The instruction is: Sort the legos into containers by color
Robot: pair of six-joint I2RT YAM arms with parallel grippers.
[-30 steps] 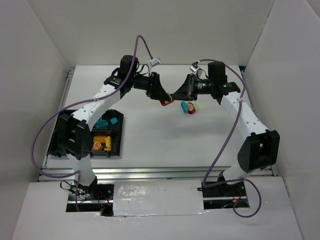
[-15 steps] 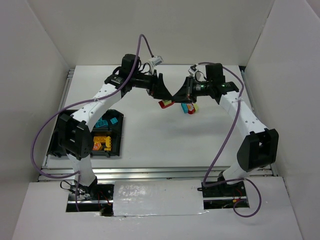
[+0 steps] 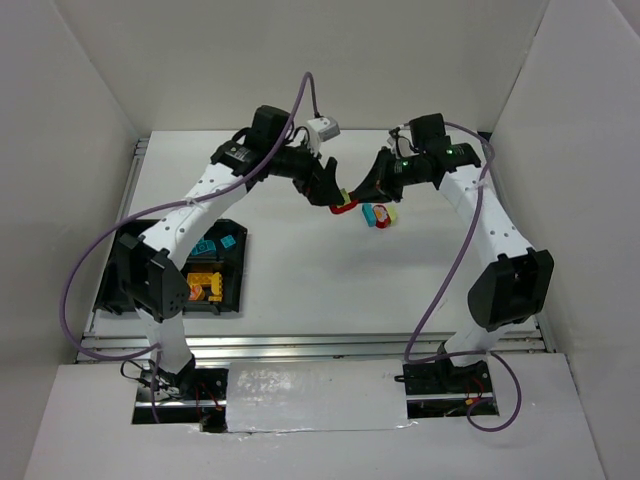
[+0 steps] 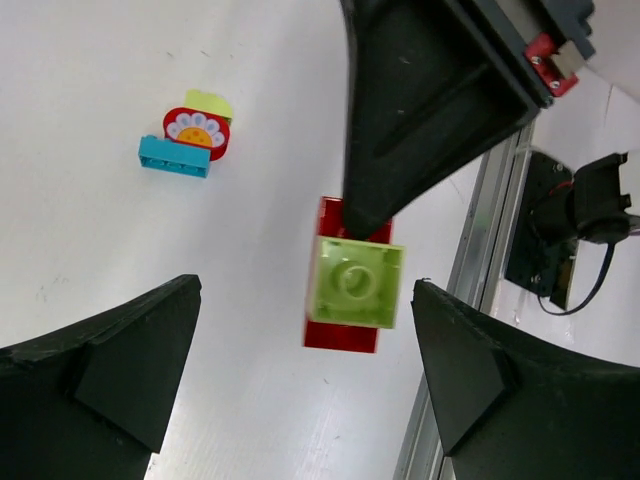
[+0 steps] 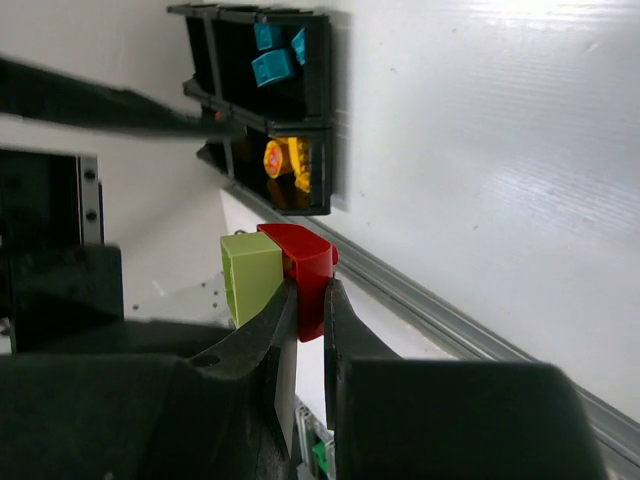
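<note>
My right gripper (image 5: 308, 300) is shut on a red brick (image 5: 305, 270) with a lime green brick (image 5: 250, 275) stuck to its side, held above the table. In the top view this pair (image 3: 343, 207) hangs between the two grippers. My left gripper (image 4: 300, 390) is open, its jaws wide apart on either side of the pair (image 4: 355, 285) without touching it. A cyan brick (image 4: 175, 158), a red flower brick (image 4: 197, 130) and a lime brick (image 4: 208, 102) lie together on the table. The black tray (image 3: 238, 285) holds cyan bricks (image 3: 205, 243) and orange-yellow bricks (image 3: 200, 280).
The tray lies at the table's left edge, partly under the left arm; in the right wrist view (image 5: 325, 110) its compartments show cyan and orange-yellow bricks. White walls enclose the table on three sides. An aluminium rail (image 3: 300, 345) runs along the near edge.
Both wrists have turned and shifted a little. The red-and-green pair has moved slightly right with the right gripper, and the right arm's elbow has risen.
</note>
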